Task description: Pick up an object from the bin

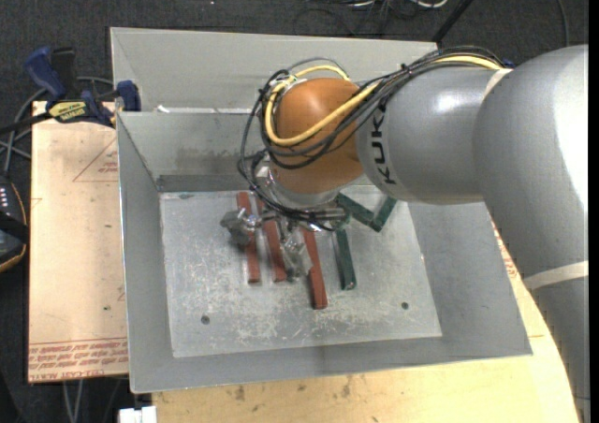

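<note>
My gripper hangs under the orange dome, low over the middle of the bin floor. It is open, with one metal finger at the left and the other at the right. Between and under them lie two red-brown flat bars, one to the left and one beside it. Whether the fingers touch them I cannot tell. A third red-brown bar lies just right of the right finger. A dark green bar lies further right.
An angled dark green piece lies against the back right of the floor, partly under the arm. The arm and its dome cover the bars' upper ends. Bare floor spreads to the left and front.
</note>
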`<move>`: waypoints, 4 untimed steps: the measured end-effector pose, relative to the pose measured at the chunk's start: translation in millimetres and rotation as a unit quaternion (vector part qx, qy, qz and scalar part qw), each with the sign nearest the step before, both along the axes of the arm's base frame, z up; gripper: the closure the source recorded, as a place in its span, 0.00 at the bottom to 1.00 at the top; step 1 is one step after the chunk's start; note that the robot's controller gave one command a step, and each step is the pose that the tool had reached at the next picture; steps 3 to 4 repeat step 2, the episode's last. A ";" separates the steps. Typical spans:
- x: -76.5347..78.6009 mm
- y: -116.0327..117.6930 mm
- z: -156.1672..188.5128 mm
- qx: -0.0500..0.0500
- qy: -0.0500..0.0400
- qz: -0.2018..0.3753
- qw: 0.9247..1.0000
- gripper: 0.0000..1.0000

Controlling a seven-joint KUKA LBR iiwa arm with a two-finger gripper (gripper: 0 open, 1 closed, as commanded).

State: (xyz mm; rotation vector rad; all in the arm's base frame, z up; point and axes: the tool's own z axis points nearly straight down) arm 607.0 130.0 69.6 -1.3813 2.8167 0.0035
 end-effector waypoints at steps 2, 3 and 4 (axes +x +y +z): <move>22.0 -4.1 143.8 0.000 -0.005 0.044 0.999 1.00; 22.0 -4.1 143.8 0.000 -0.005 0.044 0.999 1.00; 22.0 -4.1 143.8 0.000 -0.005 0.044 0.999 1.00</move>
